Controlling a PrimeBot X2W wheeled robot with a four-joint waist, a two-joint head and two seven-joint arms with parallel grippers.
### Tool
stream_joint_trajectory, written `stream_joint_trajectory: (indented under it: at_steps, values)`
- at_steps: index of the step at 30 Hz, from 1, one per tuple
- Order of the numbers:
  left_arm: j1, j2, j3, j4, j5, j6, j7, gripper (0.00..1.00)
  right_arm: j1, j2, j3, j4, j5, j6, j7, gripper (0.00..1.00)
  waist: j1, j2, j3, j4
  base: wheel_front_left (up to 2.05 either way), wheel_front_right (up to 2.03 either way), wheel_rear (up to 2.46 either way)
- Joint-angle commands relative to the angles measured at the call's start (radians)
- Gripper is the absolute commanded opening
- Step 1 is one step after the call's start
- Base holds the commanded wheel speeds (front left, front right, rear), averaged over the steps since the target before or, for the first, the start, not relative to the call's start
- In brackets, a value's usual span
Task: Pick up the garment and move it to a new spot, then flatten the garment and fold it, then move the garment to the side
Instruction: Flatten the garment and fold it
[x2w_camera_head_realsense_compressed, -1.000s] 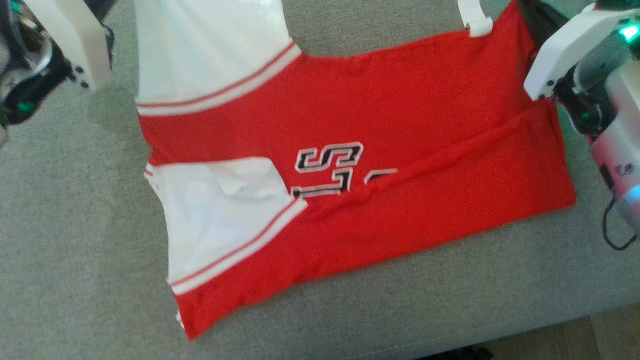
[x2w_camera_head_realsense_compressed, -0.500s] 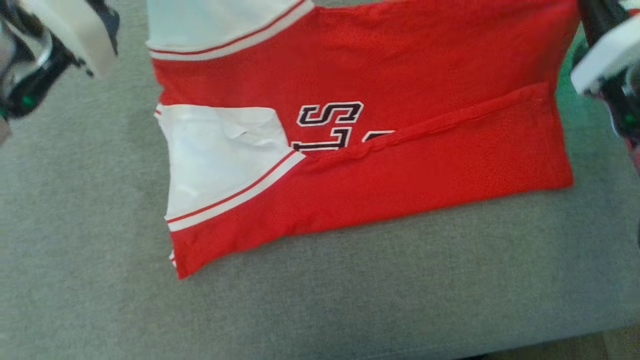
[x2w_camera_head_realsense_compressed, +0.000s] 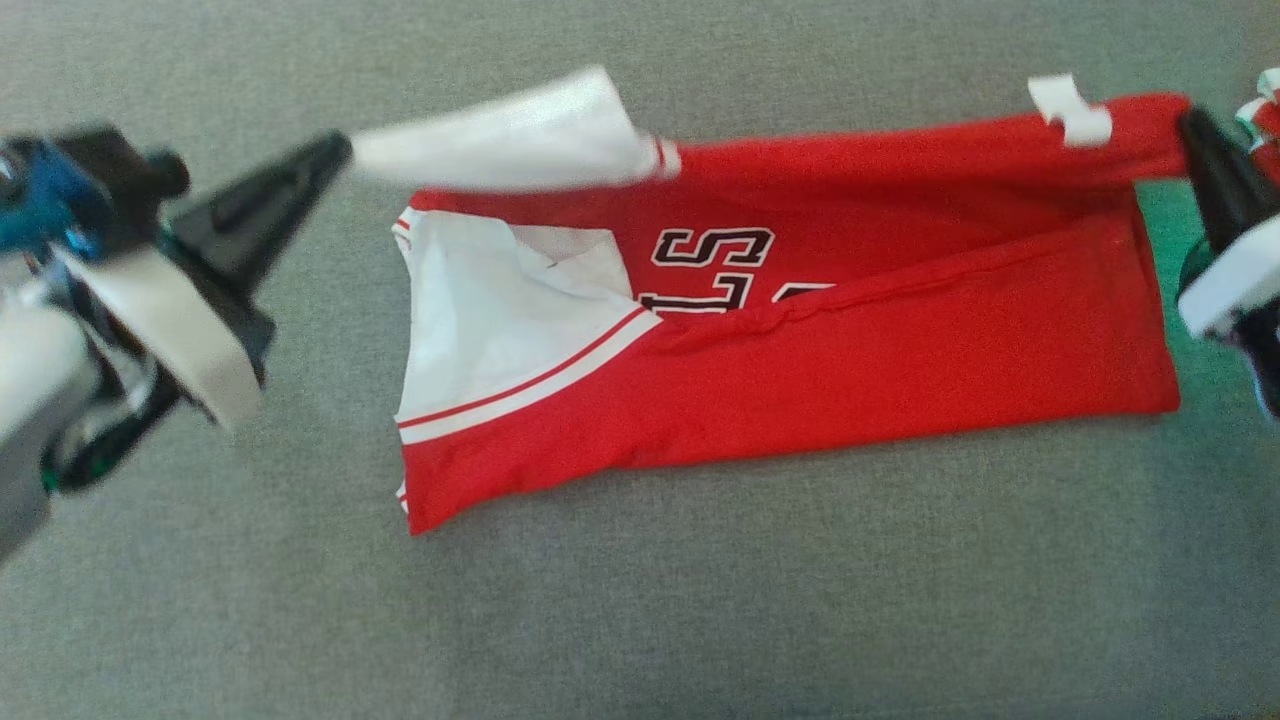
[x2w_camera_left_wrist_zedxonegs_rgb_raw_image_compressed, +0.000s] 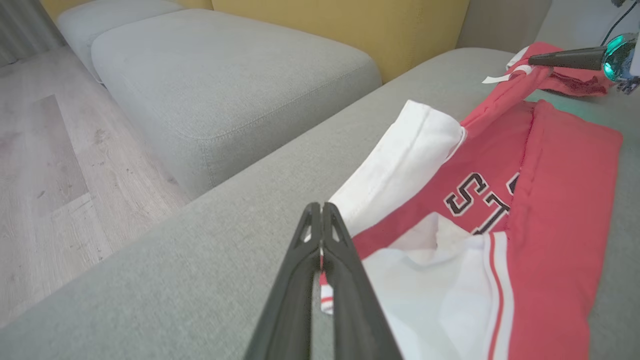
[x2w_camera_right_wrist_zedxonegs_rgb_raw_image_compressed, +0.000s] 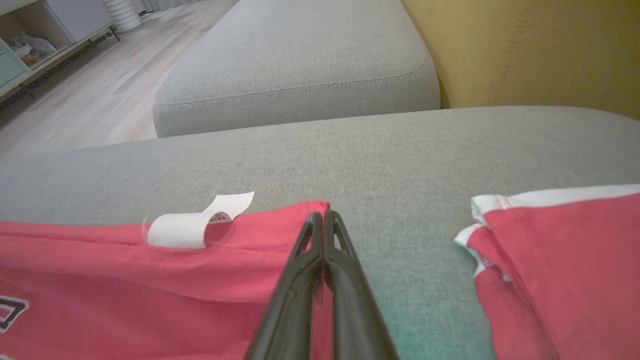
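Both ends of garment (x2w_camera_head_realsense_compressed: 800, 350) pinched, left claw (x2w_camera_head_realsense_compressed: 340, 148), right claw (x2w_camera_head_realsense_compressed: 1190, 122)

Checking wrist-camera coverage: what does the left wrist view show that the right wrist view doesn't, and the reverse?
Left wrist view: the left gripper shut on the white sleeve.
Right wrist view: a shelf in the far corner, and a close look at the right gripper shut on the jersey at its hem.
Both: the jersey, its tag, the right gripper, the grey sofa, the yellow backrest.
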Motion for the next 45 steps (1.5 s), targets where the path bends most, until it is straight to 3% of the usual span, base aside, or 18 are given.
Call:
stream_joint_trajectory:
  at_steps: [1, 10, 15, 16, 17, 18, 19, 20, 21, 26, 30, 34, 37, 39, 45]
  values:
    - [0.014, 0.059, 0.049, -0.039, 0.019, 0.023, -0.008, 0.0, 0.058, -0.04, -0.012, -0.034, 0.002, 0.007, -0.012, 0.0, 0.0001, 0.0, -0.011, 0.007, 0.0, 0.0, 0.0]
    - [0.216, 0.084, 0.046, -0.158, 0.08, 0.119, -0.01, 0.0, 0.225, -0.046, -0.095, -0.108, -0.023, 0.007, -0.006, 0.0, 0.0001, 0.0, -0.029, 0.021, 0.0, 0.0, 0.0]
    - [0.289, 0.052, 0.046, -0.152, 0.082, 0.16, -0.018, 0.0, 0.287, -0.024, -0.144, -0.135, -0.038, 0.007, 0.005, 0.0, 0.0001, 0.0, -0.033, 0.029, 0.0, 0.0, 0.0]
    - [0.307, 0.033, 0.046, -0.139, 0.077, 0.172, -0.031, 0.0, 0.302, -0.015, -0.155, -0.142, -0.043, 0.007, 0.008, 0.06, 0.0001, 0.0, -0.035, 0.03, 0.0, 0.0, 0.0]
    - [0.326, 0.011, 0.048, -0.123, 0.068, 0.187, -0.051, 0.0, 0.317, -0.006, -0.167, -0.148, -0.047, 0.007, 0.008, 0.19, 0.0001, 0.0, -0.037, 0.031, 0.0, 0.0, 0.0]
    - [0.344, -0.014, 0.05, -0.104, 0.059, 0.199, -0.075, 0.0, 0.329, 0.005, -0.178, -0.153, -0.053, 0.007, 0.005, 0.45, 0.0001, 0.0, -0.04, 0.03, 0.0, 0.0, 0.0]
    - [0.363, -0.038, 0.054, -0.081, 0.05, 0.212, -0.098, 0.07, 0.341, 0.016, -0.19, -0.158, -0.059, 0.007, 0.001, 1.0, 0.0001, 0.0, -0.043, 0.029, 0.0, 0.0, 0.0]
    - [0.381, -0.063, 0.057, -0.055, 0.046, 0.225, -0.117, 0.32, 0.353, 0.03, -0.2, -0.162, -0.064, 0.007, -0.004, 1.0, 0.0001, 0.0, -0.049, 0.029, 0.0, 0.0, 0.0]
    - [0.399, -0.089, 0.067, -0.029, 0.039, 0.241, -0.136, 1.0, 0.366, 0.043, -0.21, -0.168, -0.067, 0.007, -0.013, 1.0, 0.0001, 0.0, -0.056, 0.029, 0.0, 0.0, 0.0]
    - [0.514, -0.234, 0.197, 0.065, 0.053, 0.369, -0.174, 1.0, 0.452, 0.1, -0.266, -0.174, -0.101, 0.007, -0.074, 1.0, 0.0001, 0.0, -0.111, 0.032, 0.0, 0.0, 0.0]
    - [0.661, -0.35, 0.403, 0.026, 0.222, 0.474, -0.175, 1.0, 0.523, 0.158, -0.323, -0.176, -0.145, 0.007, -0.124, 1.0, 0.0001, 0.0, -0.155, 0.039, 0.0, 0.0, 0.0]
    - [0.832, -0.475, 0.6, -0.061, 0.428, 0.536, -0.175, 1.0, 0.565, 0.223, -0.4, -0.171, -0.181, 0.007, -0.153, 1.0, 0.0001, 0.0, -0.186, 0.057, 0.0, 0.0, 0.0]
    - [0.927, -0.563, 0.696, -0.121, 0.57, 0.551, -0.175, 1.0, 0.566, 0.255, -0.452, -0.149, -0.218, 0.007, -0.159, 1.0, 0.0001, 0.0, -0.199, 0.084, 0.0, 0.0, 0.0]
    - [0.986, -0.629, 0.746, -0.159, 0.68, 0.532, -0.175, 1.0, 0.543, 0.274, -0.501, -0.112, -0.261, 0.007, -0.16, 1.0, 0.0001, 0.0, -0.206, 0.118, 0.0, 0.0, 0.0]
    - [1.041, -0.703, 0.8, -0.19, 0.816, 0.465, -0.175, 1.0, 0.464, 0.305, -0.644, 0.01, -0.338, 0.007, -0.144, 1.0, 0.0001, 0.0, -0.203, 0.176, 0.0, 0.0, 0.0]
